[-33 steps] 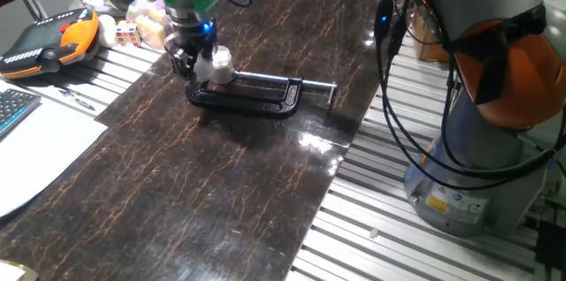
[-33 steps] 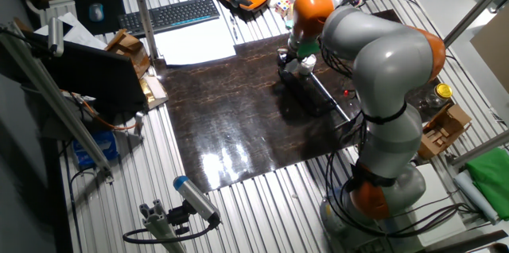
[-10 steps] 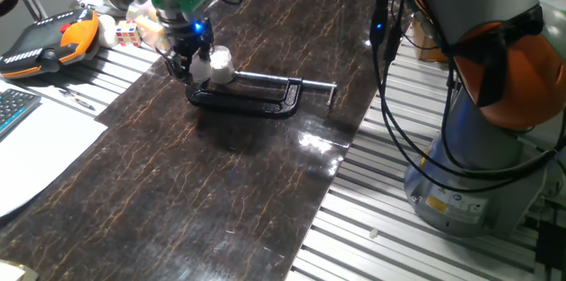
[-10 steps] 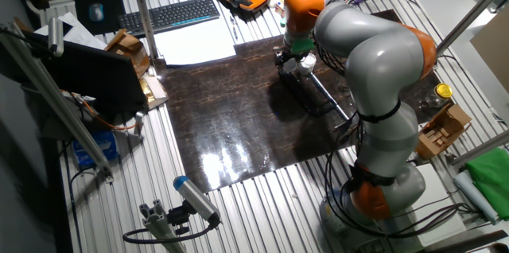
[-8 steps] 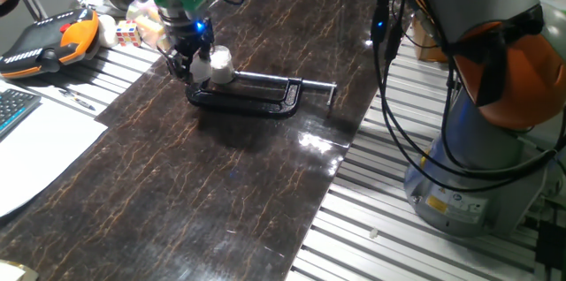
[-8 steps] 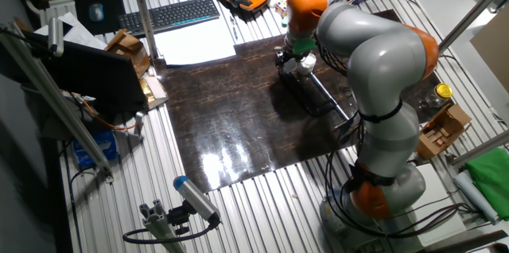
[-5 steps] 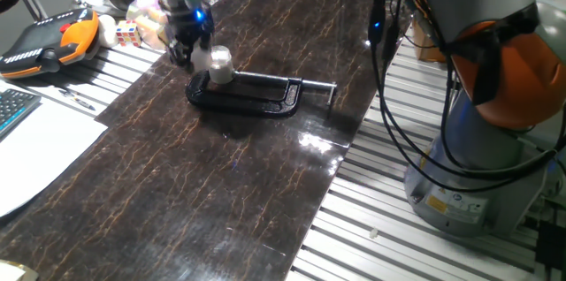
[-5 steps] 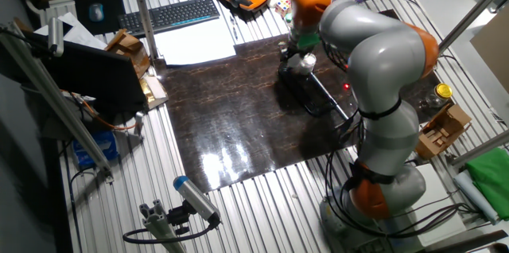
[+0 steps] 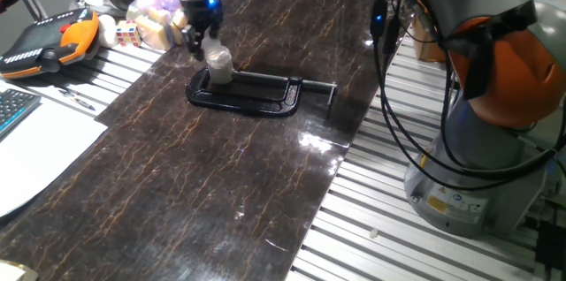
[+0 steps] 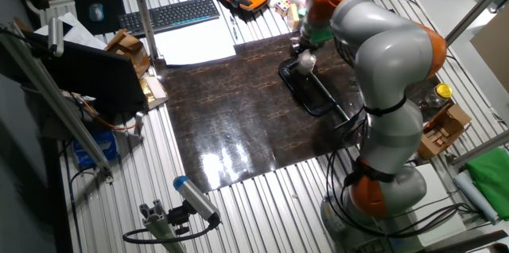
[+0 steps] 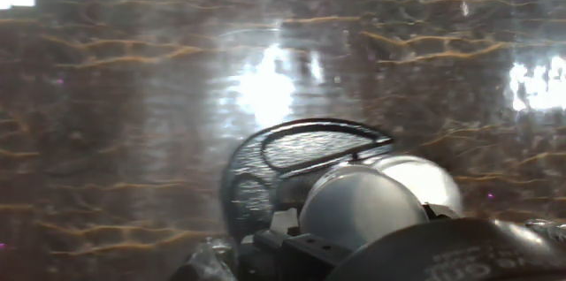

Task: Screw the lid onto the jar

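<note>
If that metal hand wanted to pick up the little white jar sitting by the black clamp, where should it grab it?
Probably by its round side wall, coming straight down from above. The jar stands upright at one end of the black clamp, with the clamp's frame tight against its base, so a low sideways approach looks blocked. The tool hangs just above it, already holding another white object.

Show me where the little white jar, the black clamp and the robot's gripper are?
the jar (image 9: 220, 66), one fixed view, on its whitish side wall.
the black clamp (image 9: 252, 97), one fixed view, on its long frame bar.
the gripper (image 9: 201, 41), one fixed view, between its fingertips above the jar.
</note>
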